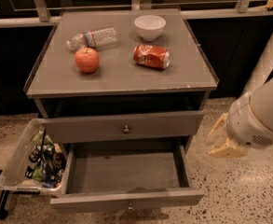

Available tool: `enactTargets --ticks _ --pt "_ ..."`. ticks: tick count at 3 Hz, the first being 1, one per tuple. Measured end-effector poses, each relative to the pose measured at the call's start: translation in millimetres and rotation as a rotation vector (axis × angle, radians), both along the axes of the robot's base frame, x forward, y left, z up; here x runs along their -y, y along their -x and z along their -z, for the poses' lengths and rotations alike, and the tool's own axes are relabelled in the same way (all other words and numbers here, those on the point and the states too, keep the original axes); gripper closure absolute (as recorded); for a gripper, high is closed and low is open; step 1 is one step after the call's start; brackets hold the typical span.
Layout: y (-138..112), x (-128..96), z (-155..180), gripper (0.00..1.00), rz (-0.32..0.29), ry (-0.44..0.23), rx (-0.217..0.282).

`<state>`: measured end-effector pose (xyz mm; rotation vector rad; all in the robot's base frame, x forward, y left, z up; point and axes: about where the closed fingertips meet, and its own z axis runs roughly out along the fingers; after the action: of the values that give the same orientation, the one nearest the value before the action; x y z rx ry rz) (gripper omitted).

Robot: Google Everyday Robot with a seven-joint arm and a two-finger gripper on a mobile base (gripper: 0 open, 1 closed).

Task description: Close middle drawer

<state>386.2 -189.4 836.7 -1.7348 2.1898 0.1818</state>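
Observation:
The middle drawer (126, 174) is pulled far out of the grey cabinet. Its bare grey inside is empty and its flat front (126, 200) faces the bottom edge of the view. Above it, the grey drawer with the taller front panel (124, 127) and a small round knob stands slightly out. My gripper (223, 141), cream-coloured on a white arm, hangs over the floor to the right of the cabinet. It is level with the open drawer's right side and apart from it. The lowest drawer is out of view.
On the cabinet top (122, 80) lie a red apple (86, 59), a plastic bottle (93, 37) on its side, a white bowl (150, 27) and a crushed red can (151, 56). A clear bin (15, 160) of packets hangs at the cabinet's left. The floor (248, 190) is speckled.

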Motion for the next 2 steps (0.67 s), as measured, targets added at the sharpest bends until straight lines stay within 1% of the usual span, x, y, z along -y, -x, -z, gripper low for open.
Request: enactTargets --ticks 1,2 --pt "1.4 -0.2 3.4 0.87 0.000 0.001 -0.004" --pt "3.9 -4.4 5.6 1.00 0.000 0.001 0.002"
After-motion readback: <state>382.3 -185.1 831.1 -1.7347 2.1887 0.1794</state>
